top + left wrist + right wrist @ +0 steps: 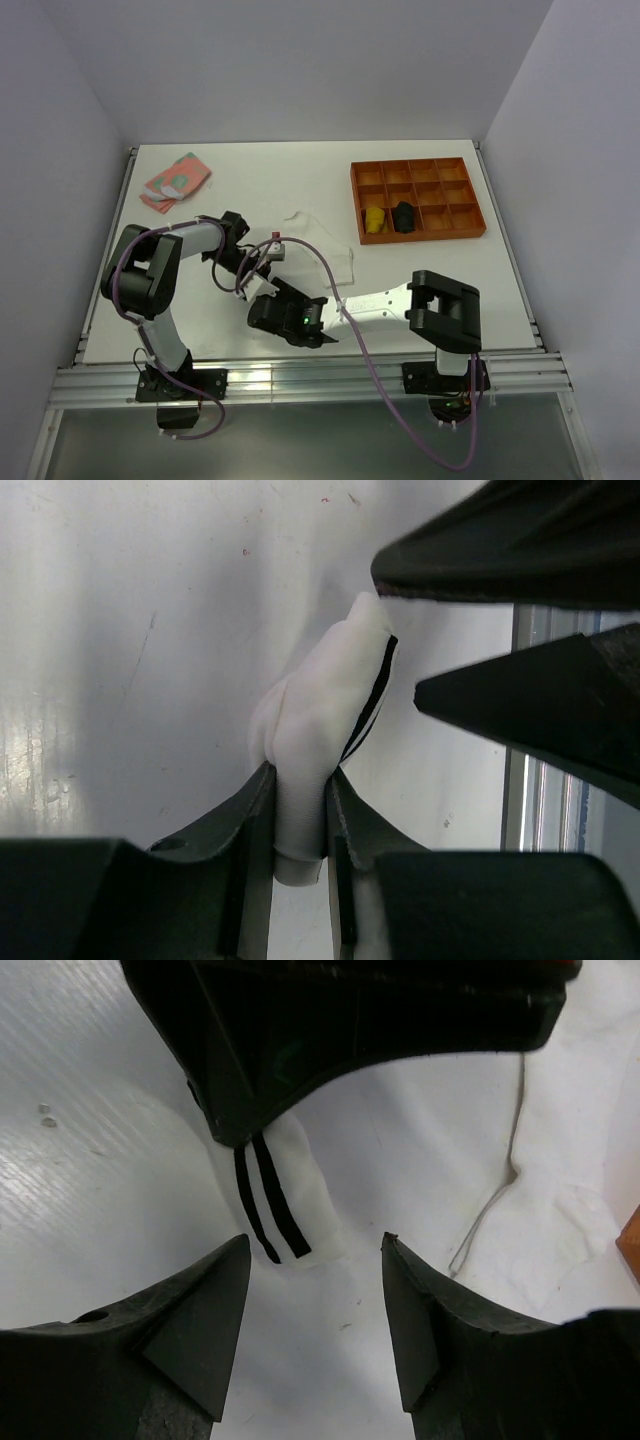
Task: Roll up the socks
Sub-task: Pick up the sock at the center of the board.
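A white sock with thin black stripes [325, 705] hangs bunched between the fingers of my left gripper [300, 805], which is shut on its ribbed end. In the right wrist view the same striped sock [272, 1195] pokes out from under the dark left gripper. My right gripper [315, 1255] faces it with jaws open and nothing between them, its tips just short of the sock. From above, the left gripper [262, 272] and right gripper [270, 293] meet near the table's front middle. A plain white sock [322, 245] lies flat just behind them.
A pink and green patterned fabric bundle [175, 180] lies at the back left. An orange compartment tray [460, 195] at the back right holds a yellow item [374, 220] and a black item [403, 216]. A purple cable [335, 270] loops over the white sock.
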### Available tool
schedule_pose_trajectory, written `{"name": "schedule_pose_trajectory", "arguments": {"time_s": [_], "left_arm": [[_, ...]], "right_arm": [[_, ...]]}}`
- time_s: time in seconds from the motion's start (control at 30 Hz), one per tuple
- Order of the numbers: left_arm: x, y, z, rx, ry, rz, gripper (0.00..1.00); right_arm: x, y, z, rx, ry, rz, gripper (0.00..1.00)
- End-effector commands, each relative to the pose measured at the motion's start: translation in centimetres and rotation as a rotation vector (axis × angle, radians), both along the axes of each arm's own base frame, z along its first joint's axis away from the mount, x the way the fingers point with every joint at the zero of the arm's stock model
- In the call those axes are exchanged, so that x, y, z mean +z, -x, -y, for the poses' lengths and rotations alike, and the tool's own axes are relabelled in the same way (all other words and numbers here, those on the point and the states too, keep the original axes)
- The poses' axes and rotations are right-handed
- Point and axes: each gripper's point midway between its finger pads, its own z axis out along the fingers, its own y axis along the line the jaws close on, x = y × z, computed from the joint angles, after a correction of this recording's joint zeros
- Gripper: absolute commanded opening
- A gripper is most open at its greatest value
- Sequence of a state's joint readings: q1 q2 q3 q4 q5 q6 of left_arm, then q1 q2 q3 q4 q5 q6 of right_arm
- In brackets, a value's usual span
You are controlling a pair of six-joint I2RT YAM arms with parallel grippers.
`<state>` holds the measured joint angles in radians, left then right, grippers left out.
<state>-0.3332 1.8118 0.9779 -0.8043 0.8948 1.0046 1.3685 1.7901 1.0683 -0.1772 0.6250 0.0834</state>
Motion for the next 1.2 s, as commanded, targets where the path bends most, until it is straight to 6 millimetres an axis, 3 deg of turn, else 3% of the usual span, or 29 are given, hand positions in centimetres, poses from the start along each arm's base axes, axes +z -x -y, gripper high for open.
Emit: {"name": "schedule_pose_trajectory", "arguments": {"time_s": [0.0, 0.43, 0.63, 1.17], "left_arm": [[-3.0, 2.0, -2.4, -0.027, -0.169, -0.073, 0.00], [-2.8, 2.1, -2.4, -0.037, -0.171, -0.092, 0.00], [-2.9, 2.2, -2.5, -0.041, -0.176, -0.099, 0.00], [-3.0, 2.4, -2.6, -0.053, -0.188, -0.139, 0.00]], "right_arm": [[3.0, 0.3, -4.3, 0.094, -0.094, 0.018, 0.63], [0.4, -0.5, -5.4, 0.132, -0.043, 0.000, 0.63], [-0.6, -1.9, -4.4, 0.097, -0.002, 0.022, 0.62], [-3.4, -1.3, -2.4, 0.118, 0.032, -0.062, 0.61]]}}
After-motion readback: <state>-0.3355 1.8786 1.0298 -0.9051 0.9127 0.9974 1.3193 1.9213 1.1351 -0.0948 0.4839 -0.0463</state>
